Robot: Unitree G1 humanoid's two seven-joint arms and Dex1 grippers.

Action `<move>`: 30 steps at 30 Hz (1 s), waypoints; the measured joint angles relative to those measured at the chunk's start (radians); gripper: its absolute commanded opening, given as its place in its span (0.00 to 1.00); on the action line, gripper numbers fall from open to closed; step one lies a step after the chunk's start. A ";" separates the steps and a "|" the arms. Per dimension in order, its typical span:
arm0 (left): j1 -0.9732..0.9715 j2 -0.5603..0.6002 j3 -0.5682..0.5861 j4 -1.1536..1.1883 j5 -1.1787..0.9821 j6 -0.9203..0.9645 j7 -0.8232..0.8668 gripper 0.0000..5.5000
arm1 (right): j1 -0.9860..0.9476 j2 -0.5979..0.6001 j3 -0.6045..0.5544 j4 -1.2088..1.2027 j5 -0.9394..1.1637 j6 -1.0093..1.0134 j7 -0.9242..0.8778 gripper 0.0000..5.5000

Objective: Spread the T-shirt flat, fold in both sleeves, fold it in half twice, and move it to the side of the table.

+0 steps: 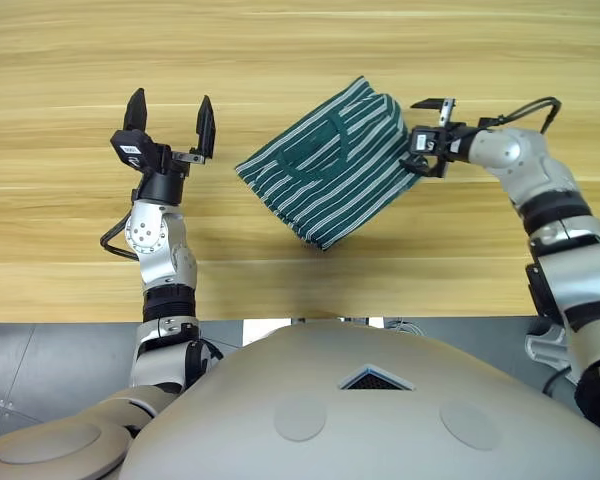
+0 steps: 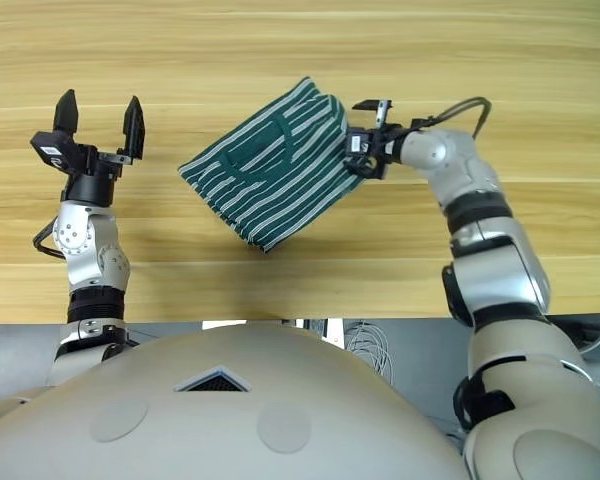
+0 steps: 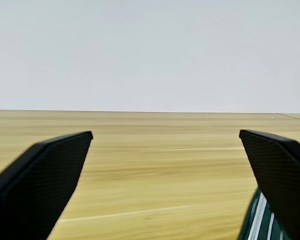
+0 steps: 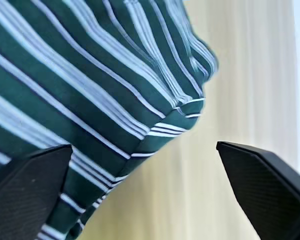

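The T-shirt (image 1: 325, 165), dark green with thin white stripes, lies folded into a compact, roughly square packet on the wooden worktop (image 1: 280, 40). It sits a little right of the middle and is turned askew, so one corner points to the far side and another towards the near edge. The curve of the neckline shows on its top layer, and the stacked layers are visible along its near-right edge.

The right gripper (image 1: 420, 137) is at the packet's right corner, with its arm coming in from the right side of the scene. Its fingers (image 4: 265, 185) stand wide apart and grip nothing. In the right wrist view the striped cloth (image 4: 90, 75) bulges just beyond the tips, one finger overlapping the fabric's edge and the other over bare wood (whether either finger actually touches the cloth cannot be told).

The left gripper (image 1: 170, 110) is held about level over the worktop, left of the T-shirt and clearly apart from it. Its two black fingers (image 3: 40, 175) are spread open with only wood between them. In the left wrist view a sliver of the striped fabric (image 3: 260, 220) shows beside one finger, low down.
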 measured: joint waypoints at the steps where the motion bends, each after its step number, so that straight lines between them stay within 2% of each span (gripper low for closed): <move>1: 0.000 -0.005 -0.004 0.000 0.000 0.000 0.000 0.98 | -0.044 0.041 0.026 0.057 -0.037 0.015 -0.067 0.98; 11: 0.002 -0.025 -0.022 -0.010 -0.001 0.000 -0.002 0.98 | -0.184 0.294 0.125 0.294 -0.133 0.125 -0.387 0.98; 15: 0.003 -0.026 -0.020 -0.010 -0.002 0.000 -0.002 0.98 | -0.215 0.311 0.130 0.310 -0.148 0.119 -0.567 0.98; 20: 0.002 -0.029 -0.017 -0.009 -0.002 0.000 -0.002 0.98 | -0.235 0.294 0.093 0.254 -0.107 -0.074 -0.637 0.98; 22: 0.000 -0.029 -0.014 -0.006 -0.003 0.000 -0.002 0.98 | -0.213 0.303 0.092 0.237 -0.097 -0.107 -0.599 0.98; 30: -0.035 -0.018 0.002 0.025 -0.003 -0.001 -0.005 0.98 | 0.038 0.514 0.029 0.142 0.168 -0.129 -0.059 0.98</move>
